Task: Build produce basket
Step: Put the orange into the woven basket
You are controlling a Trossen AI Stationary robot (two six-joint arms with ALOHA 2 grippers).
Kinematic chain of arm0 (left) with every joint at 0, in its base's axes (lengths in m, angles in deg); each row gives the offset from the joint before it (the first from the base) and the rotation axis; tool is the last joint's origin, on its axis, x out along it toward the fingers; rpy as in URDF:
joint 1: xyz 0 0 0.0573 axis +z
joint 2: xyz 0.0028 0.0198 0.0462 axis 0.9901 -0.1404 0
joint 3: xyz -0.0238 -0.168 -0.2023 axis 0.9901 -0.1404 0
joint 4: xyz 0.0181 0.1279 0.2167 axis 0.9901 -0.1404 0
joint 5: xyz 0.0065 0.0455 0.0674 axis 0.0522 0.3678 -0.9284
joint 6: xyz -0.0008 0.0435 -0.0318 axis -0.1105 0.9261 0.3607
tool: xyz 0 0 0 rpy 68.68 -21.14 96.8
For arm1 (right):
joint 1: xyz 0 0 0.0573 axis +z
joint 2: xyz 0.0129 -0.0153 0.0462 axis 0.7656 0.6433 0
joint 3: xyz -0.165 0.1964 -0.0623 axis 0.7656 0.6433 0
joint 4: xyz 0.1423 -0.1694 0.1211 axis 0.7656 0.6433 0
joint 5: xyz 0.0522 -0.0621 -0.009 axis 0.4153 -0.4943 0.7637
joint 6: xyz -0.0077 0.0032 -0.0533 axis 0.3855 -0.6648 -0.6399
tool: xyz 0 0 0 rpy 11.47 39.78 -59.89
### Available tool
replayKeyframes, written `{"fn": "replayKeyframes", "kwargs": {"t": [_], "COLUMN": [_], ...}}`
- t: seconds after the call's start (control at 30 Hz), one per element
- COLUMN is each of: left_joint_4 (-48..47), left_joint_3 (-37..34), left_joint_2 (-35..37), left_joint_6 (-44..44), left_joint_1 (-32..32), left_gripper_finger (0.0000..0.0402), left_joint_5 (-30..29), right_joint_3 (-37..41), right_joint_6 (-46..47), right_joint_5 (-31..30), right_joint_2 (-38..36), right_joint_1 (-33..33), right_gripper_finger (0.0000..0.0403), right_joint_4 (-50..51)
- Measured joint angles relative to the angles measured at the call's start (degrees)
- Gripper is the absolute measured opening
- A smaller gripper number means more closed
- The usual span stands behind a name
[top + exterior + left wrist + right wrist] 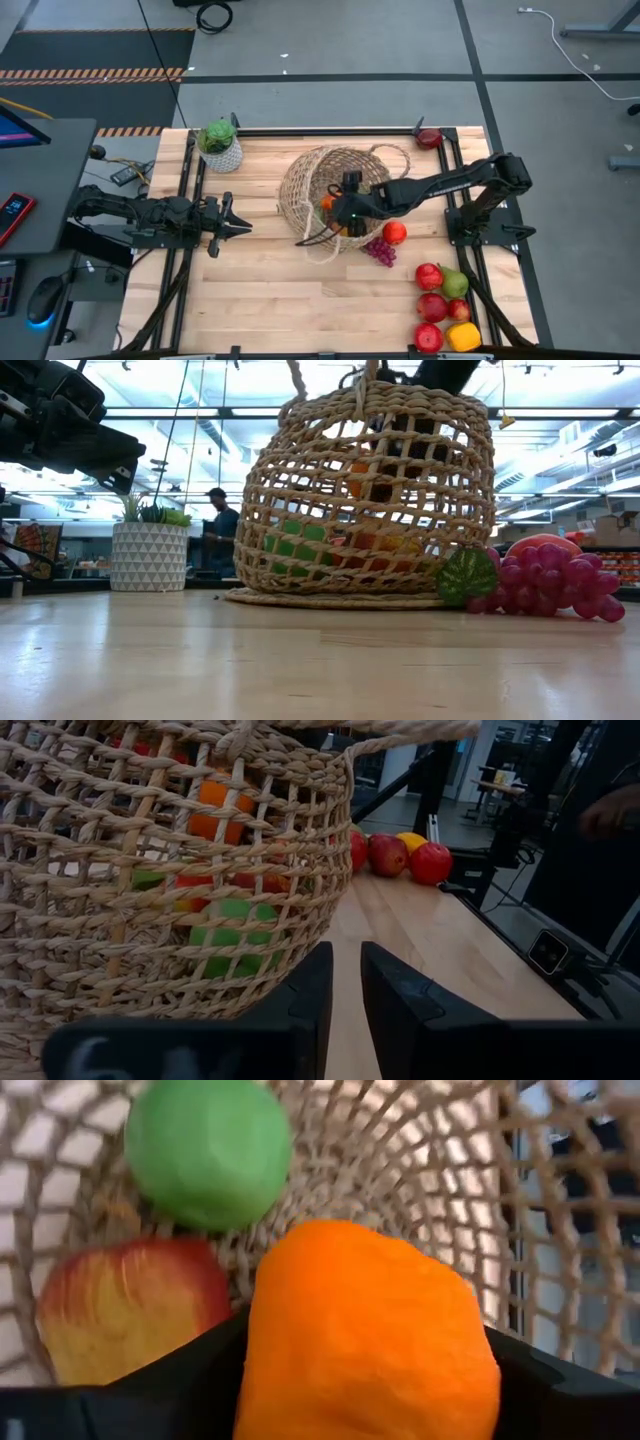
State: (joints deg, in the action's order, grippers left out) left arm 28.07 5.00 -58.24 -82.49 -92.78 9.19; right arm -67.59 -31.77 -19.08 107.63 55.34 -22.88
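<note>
The tan wicker basket stands on its base at the table's middle; it also shows in the low view and the left wrist view. Inside lie a green apple and a red-yellow apple. My right gripper reaches down into the basket from the table's right, shut on an orange. My left gripper is nearly closed and empty, left of the basket, low over the table. My right gripper pinches the orange between its two fingers, one finger on each of two opposite sides. The fingers slant down into the basket from the right. The orange hangs in the basket's upper half, above the fruit on its floor.
A white pot with a green plant stands far left. Purple grapes and a red fruit lie beside the basket's near right. Several fruits cluster near right; one red fruit lies far right. A person stands in the room.
</note>
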Motion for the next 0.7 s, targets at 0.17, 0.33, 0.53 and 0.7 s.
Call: {"fn": "replayKeyframes", "kwargs": {"t": [0.17,0.33,0.53,0.7], "left_joint_4": [-0.2,-0.01,-0.07,-0.03], "left_joint_3": [0.0,0.0,0.0,0.0], "left_joint_2": [0.0,-0.45,-0.42,-0.39], "left_joint_6": [0.0,0.0,0.0,0.0], "left_joint_1": [0.01,0.01,0.02,0.02], "left_gripper_finger": [0.0057,0.0056,0.0063,0.006], "left_joint_5": [0.0,0.0,0.0,0.0], "right_joint_3": [1.23,1.21,0.24,-4.08], "right_joint_6": [0.67,0.24,0.24,0.23], "right_joint_5": [1.17,2.62,2.39,-0.24], "right_joint_2": [0.56,0.62,0.59,0.51], "right_joint_1": [-0.23,-0.25,-0.02,0.06], "right_gripper_finger": [0.0292,0.0314,0.0362,0.0388], "right_joint_4": [-0.57,-1.05,0.59,4.54]}}
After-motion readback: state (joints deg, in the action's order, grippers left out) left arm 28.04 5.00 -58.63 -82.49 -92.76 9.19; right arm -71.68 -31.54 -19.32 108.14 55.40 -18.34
